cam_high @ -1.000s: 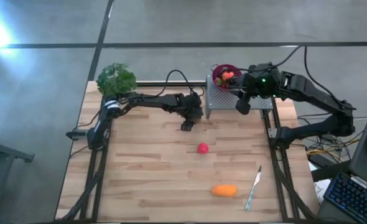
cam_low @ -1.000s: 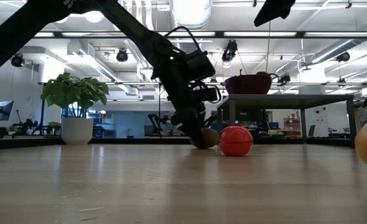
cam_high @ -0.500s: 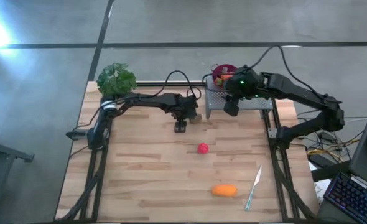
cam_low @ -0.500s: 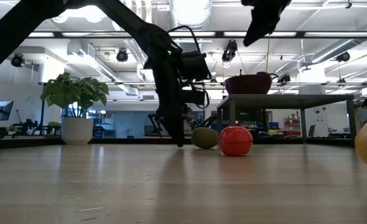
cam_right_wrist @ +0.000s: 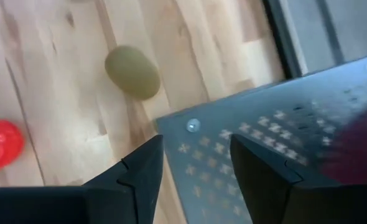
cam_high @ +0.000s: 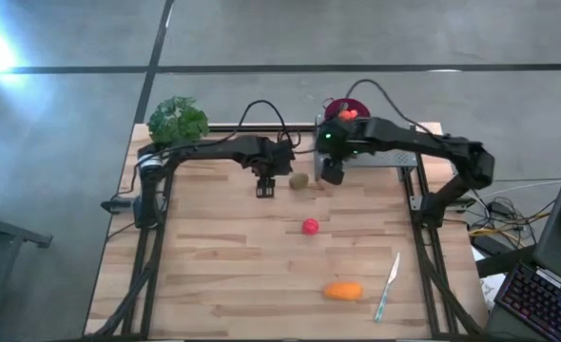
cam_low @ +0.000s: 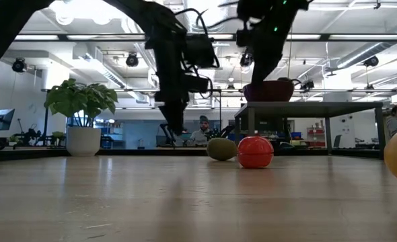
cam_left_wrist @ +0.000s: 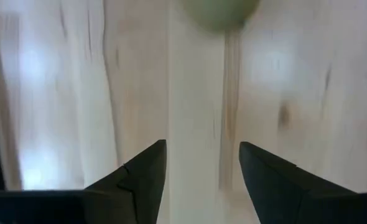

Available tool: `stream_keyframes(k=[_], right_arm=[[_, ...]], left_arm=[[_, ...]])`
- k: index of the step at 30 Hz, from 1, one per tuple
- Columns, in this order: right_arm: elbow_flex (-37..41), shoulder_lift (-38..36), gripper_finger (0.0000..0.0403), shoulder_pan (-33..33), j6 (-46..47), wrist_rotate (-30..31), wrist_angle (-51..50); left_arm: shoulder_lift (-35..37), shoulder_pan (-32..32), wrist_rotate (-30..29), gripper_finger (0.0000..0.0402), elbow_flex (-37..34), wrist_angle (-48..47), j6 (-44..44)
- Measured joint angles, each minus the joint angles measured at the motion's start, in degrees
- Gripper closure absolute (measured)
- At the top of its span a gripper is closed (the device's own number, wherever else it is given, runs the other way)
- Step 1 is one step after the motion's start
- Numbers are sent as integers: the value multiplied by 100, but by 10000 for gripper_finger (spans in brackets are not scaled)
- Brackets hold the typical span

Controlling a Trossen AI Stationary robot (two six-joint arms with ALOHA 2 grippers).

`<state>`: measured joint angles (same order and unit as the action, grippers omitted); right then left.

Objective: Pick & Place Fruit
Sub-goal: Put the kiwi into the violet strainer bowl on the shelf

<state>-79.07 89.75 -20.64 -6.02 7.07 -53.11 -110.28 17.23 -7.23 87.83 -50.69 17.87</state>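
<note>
My left pincer point(cam_high: 265, 187) hangs over the back part of the wooden table point(cam_high: 214, 266), its fingers point(cam_left_wrist: 140, 177) parted with nothing between them. The brown-green kiwi point(cam_high: 299, 180) lies on the boards just to that pincer's right, apart from it; in the left wrist view only its lower edge point(cam_left_wrist: 219, 11) shows ahead of the fingertips. Nearer the front from there, well clear of both pincers, the red ball point(cam_high: 310, 226) sits alone, and farther forward still lie the oblong orange piece point(cam_high: 343, 291) and the slim pale knife point(cam_high: 387, 285).

My right pincer point(cam_high: 333, 173) hovers just right of the kiwi, at the front edge of the perforated metal stand point(cam_high: 395, 159), fingers point(cam_right_wrist: 140, 180) spread and empty. Behind it the dark red bowl point(cam_high: 342, 107) holds small red and orange fruit point(cam_high: 347, 115). The leafy plant point(cam_high: 177, 121) stands at the far left corner, behind my left arm.
</note>
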Motion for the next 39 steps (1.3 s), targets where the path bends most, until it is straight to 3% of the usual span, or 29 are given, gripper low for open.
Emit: stream_keyframes(k=[4,8,14,21,25,31,35,39], right_arm=[[-5,512,209,4,263,-5,-31],[-351,881,200,27,-106,70,-724],[-1041,1037,189,229,29,31,-1239],[-2404,820,175,564,287,-11,-1397],[-3188,777,165,780,1139,-15,-1320],[-3953,789,145,903,1123,-4,-548],[-4469,789,131,920,1900,-22,-352],[-5196,756,117,896,1201,-409,-1175]], left_arm=[[352,-20,-45,195,-40,-522,-174],[826,-123,-33,195,-423,-476,-171],[1724,-282,-20,195,-1330,460,-123],[2439,-321,-15,195,-2139,1325,-304],[2562,-340,12,195,-2443,1865,-305],[2568,-343,-6,195,-2553,2768,-295],[2568,-340,-21,195,-2543,3373,-174],[2568,-343,-21,195,-2518,3722,156]])
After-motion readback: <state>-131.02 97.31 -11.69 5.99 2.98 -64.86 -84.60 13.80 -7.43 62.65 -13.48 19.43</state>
